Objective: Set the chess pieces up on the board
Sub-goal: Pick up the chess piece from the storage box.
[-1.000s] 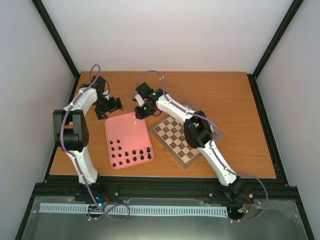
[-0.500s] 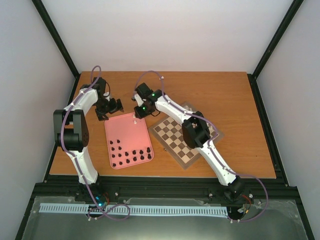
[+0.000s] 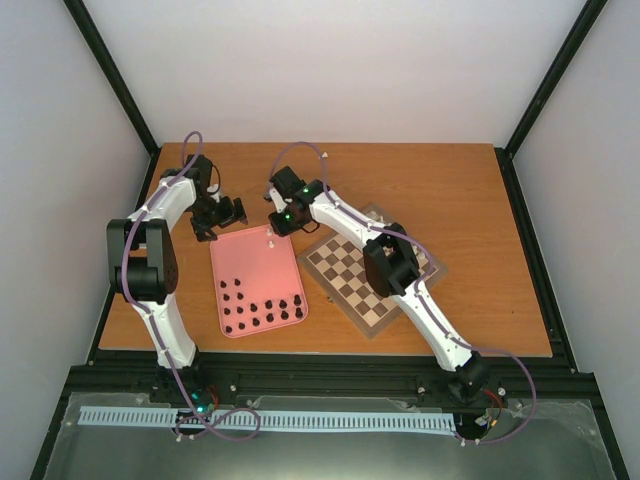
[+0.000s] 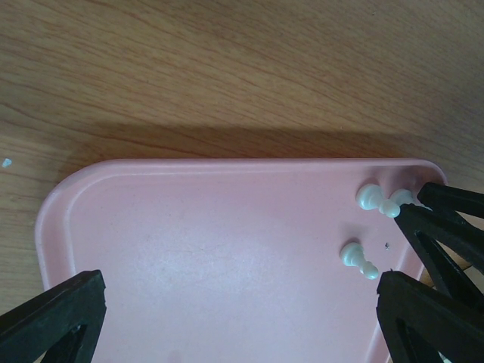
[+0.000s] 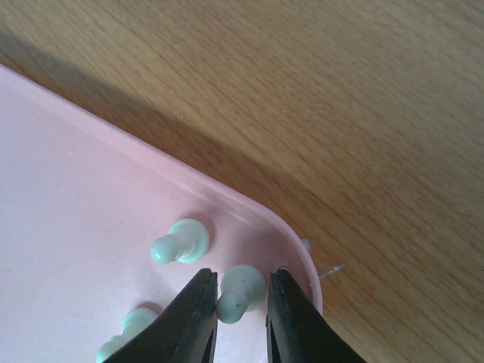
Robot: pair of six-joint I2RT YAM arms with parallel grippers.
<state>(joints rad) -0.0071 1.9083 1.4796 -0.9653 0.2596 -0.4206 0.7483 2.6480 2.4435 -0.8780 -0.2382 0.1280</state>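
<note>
At the pink tray's [image 5: 91,227] far right corner — right claw [image 5: 240,278] straddles a cream pawn [image 5: 242,290].
Pawn stands upright between the narrow-set jaws — clamped or not, I cannot tell.

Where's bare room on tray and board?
The tray is bare midway, between black pieces near and white pieces in its far right corner; the board shows bare squares. Crowded: that corner, right end effector straddling a pawn.

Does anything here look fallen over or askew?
Yes. The white pieces in the far corner of the pink tray stand upright, while the black pieces sit in rows. The board sits askew to the table edge.
</note>
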